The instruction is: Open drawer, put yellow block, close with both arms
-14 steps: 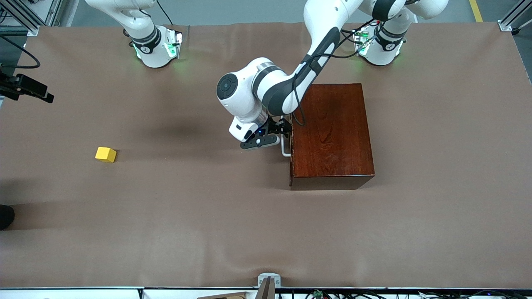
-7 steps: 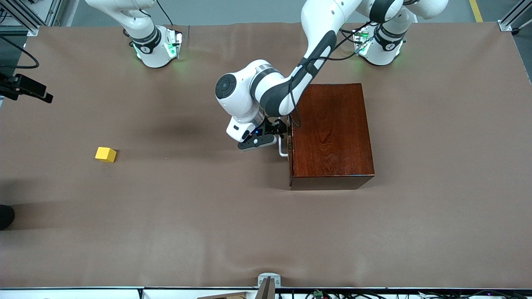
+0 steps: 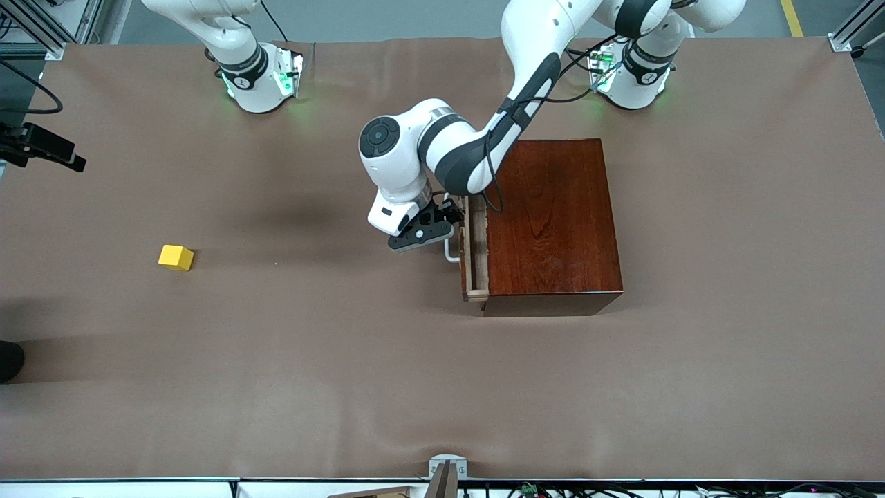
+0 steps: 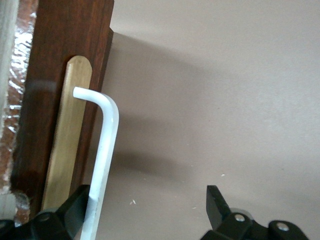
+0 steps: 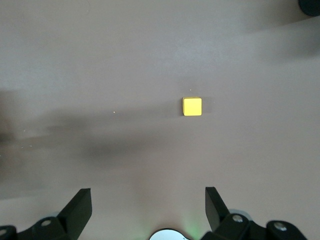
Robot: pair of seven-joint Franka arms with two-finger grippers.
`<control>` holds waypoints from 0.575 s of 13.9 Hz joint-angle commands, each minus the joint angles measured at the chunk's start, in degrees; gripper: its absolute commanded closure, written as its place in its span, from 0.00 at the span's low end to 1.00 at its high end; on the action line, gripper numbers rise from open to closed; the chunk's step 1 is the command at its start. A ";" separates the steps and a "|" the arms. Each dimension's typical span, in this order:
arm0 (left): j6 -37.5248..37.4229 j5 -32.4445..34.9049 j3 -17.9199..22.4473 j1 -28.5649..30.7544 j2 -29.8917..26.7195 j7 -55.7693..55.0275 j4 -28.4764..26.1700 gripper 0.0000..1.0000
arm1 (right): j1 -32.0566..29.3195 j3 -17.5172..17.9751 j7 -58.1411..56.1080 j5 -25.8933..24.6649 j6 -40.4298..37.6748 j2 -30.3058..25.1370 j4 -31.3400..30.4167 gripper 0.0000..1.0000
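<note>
The dark mahogany box [image 3: 553, 221] stands near the left arm's end of the table. Its drawer [image 3: 474, 252] is pulled out a little, so a strip of pale wood shows. My left gripper [image 3: 451, 223] is at the white handle [image 3: 451, 254]. In the left wrist view the left gripper [image 4: 145, 205] is open. The handle [image 4: 102, 160] lies just inside one finger [image 4: 75, 207], which sits between the bar and the drawer front [image 4: 50, 60]. The yellow block [image 3: 175, 257] lies on the table toward the right arm's end. My right gripper [image 5: 147, 205] is open, high over the block [image 5: 192, 106].
A black device [image 3: 41, 149] juts in at the right arm's end of the table. A dark object [image 3: 10, 360] sits at that same edge, nearer the camera. A small mount [image 3: 446, 470] stands at the table's near edge.
The drawer has slid out of the box a little toward the right arm's end. My left gripper has moved the same way with the handle. The block has not moved.
</note>
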 commanded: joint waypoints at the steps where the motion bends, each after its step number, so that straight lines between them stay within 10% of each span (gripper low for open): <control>1: 11.26 -3.65 -1.07 -0.43 2.52 -3.76 1.91 0.00 | -0.72 0.14 0.65 -0.33 0.19 -0.21 0.67 0.00; 8: 20.41 -4.88 -1.69 -0.43 2.96 -8.15 2.09 0.00 | -0.72 0.14 0.65 -0.85 0.46 2.33 0.93 0.00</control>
